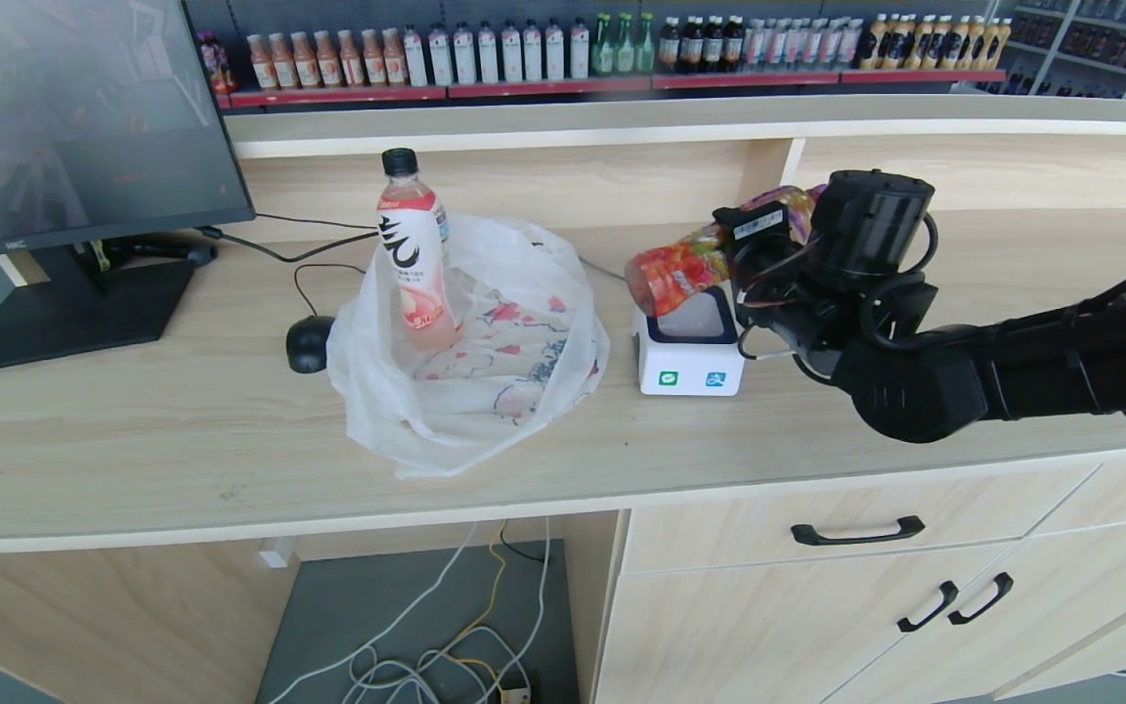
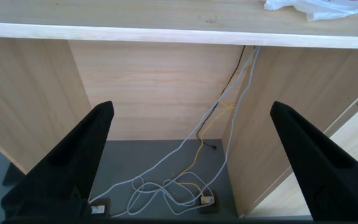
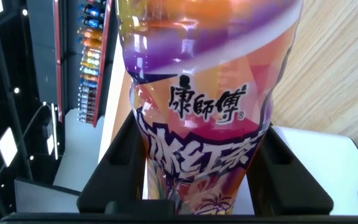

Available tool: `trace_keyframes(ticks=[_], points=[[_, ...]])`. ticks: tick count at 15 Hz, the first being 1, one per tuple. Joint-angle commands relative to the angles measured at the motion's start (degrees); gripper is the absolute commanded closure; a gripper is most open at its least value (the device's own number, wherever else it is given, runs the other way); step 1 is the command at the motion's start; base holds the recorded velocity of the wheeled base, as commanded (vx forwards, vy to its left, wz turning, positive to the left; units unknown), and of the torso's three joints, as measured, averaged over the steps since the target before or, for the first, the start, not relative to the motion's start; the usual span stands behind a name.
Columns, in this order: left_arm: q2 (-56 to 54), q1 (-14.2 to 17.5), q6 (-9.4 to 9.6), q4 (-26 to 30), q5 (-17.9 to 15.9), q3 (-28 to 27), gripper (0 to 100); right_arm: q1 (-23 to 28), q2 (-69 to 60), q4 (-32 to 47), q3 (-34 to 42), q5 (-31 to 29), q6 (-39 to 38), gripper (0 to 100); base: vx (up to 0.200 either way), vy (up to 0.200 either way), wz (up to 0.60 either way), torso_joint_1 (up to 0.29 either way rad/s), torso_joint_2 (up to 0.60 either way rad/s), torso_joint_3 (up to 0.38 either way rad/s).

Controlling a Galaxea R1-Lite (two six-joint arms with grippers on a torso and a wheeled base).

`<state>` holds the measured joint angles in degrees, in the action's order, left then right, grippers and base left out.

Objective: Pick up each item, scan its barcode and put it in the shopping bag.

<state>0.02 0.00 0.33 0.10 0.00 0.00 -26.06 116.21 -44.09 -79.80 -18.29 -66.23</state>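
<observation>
- Right claw [image 1: 745, 249]: you have it clenched on a plastic drink bottle with an orange, red and purple label [image 1: 677, 269], held on its side.
- Bottle position: one end hangs just above the white cube-shaped scanner box [image 1: 691, 364] on your pale wooden counter [image 1: 133, 440].
- Left claw [image 2: 192, 112]: released, fingers spread wide, below the counter edge.
- Thin white plastic shopping bag [image 1: 509, 376]: just left of the scanner, mouth open, with a pink black-capped drink bottle [image 1: 414, 264] upright inside.
</observation>
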Motion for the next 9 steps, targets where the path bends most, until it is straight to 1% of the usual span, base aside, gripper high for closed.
trace_keyframes(ticks=[1,3,6,8,9], points=[[0.1,0.0,0.02,0.0,0.0,0.0,0,-0.1,-1.2,0.0,-0.1,0.0,0.0,100,0.000,0.000,0.00,0.000,0.00,0.000],[0.0,0.0,0.02,0.0,0.0,0.0,0,-0.8,-2.9,-0.1,0.1,-0.6,0.1,100,0.000,0.000,0.00,0.000,0.00,0.000],[0.1,0.0,0.02,0.0,0.0,0.0,0,-2.4,-6.6,-0.1,0.5,-1.0,3.0,100,0.000,0.000,0.00,0.000,0.00,0.000],[0.1,0.0,0.02,0.0,0.0,0.0,0,-3.8,-8.7,-0.6,2.6,-1.4,6.4,100,0.000,0.000,0.00,0.000,0.00,0.000],[0.0,0.0,0.02,0.0,0.0,0.0,0,-5.3,-9.9,-1.6,4.3,-3.1,9.1,100,0.000,0.000,0.00,0.000,0.00,0.000]])
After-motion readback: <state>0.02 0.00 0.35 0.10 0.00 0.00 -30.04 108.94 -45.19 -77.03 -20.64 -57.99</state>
